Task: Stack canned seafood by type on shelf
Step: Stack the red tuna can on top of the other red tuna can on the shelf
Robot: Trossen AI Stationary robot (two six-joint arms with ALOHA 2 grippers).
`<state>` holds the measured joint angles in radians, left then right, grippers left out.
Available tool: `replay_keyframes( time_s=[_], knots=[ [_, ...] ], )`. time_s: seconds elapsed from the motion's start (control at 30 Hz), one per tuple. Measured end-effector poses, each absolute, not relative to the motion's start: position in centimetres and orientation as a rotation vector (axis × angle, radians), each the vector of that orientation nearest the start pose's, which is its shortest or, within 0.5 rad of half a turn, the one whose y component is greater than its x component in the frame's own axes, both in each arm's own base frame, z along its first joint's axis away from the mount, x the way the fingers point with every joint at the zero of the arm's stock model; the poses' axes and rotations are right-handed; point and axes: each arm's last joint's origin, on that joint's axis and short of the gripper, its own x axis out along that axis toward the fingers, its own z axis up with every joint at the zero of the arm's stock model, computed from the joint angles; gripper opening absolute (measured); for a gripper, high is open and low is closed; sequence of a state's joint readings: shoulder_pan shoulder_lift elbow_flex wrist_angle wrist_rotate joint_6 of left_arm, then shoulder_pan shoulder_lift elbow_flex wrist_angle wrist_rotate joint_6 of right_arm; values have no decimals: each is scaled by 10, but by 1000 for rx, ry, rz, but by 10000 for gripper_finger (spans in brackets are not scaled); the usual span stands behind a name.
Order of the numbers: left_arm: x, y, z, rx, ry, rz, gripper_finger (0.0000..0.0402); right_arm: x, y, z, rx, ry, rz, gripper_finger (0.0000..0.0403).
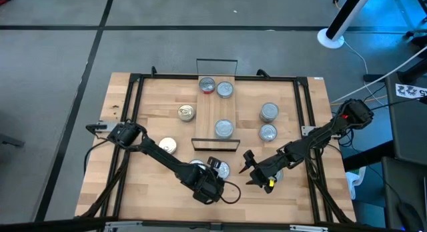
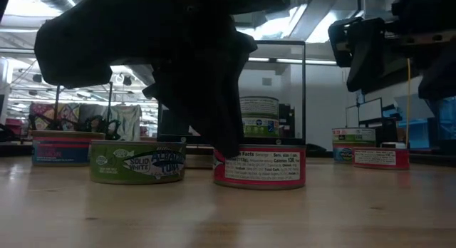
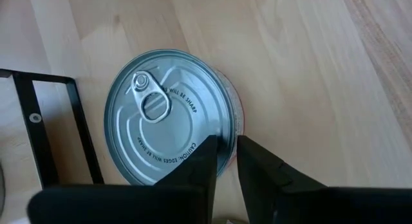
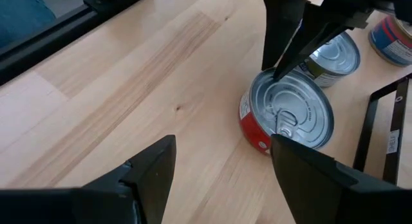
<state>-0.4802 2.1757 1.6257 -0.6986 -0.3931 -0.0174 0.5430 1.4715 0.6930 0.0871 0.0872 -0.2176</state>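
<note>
A red-labelled tin (image 3: 167,114) with a silver pull-tab top stands flat on the table near the front edge; it also shows in the high view (image 1: 222,171) and the low view (image 2: 260,166). My left gripper (image 3: 226,156) is down on its rim, fingers nearly together. My right gripper (image 4: 222,179) is open and empty, just to the right of that tin in the high view (image 1: 249,169). The shelf (image 1: 218,109) lies mid-table with three tins on its board. A green-labelled tin (image 2: 137,161) stands beside the red one. My left gripper pinches the red tin's rim (image 3: 229,141) between its two fingers, one finger (image 3: 199,166) over the lid and one (image 3: 264,169) outside the wall. The fingers come from above, pointing down (image 4: 278,68). The tin stands upright with its bottom on the table.
Other tins stand on the table: one left of the shelf (image 1: 186,113), two right of it (image 1: 269,112) (image 1: 267,133), one at front left (image 1: 167,146). The shelf's black wire frame (image 3: 38,127) stands close to the red tin. Black rails run along the table's edges.
</note>
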Motion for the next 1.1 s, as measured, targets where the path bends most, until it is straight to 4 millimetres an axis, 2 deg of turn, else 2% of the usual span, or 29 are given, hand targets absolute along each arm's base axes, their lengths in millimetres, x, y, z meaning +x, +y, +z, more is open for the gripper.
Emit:
replay_keyframes(
  time_s=[0.2,0.4,0.73,0.87,1.1],
  knots=[
    [396,-192,154,528,1134,-77,50,247,146,178,-413,581,506,253],
    [397,-192,154,544,1130,-87,5,249,146,176,-441,575,470,253],
    [399,-193,158,532,1117,-89,2,257,147,159,-620,575,419,253],
    [402,-192,163,447,1074,-52,1,260,148,150,-715,577,426,253],
    [406,-192,166,357,1038,-10,1,263,149,146,-807,553,415,253]
  ],
)
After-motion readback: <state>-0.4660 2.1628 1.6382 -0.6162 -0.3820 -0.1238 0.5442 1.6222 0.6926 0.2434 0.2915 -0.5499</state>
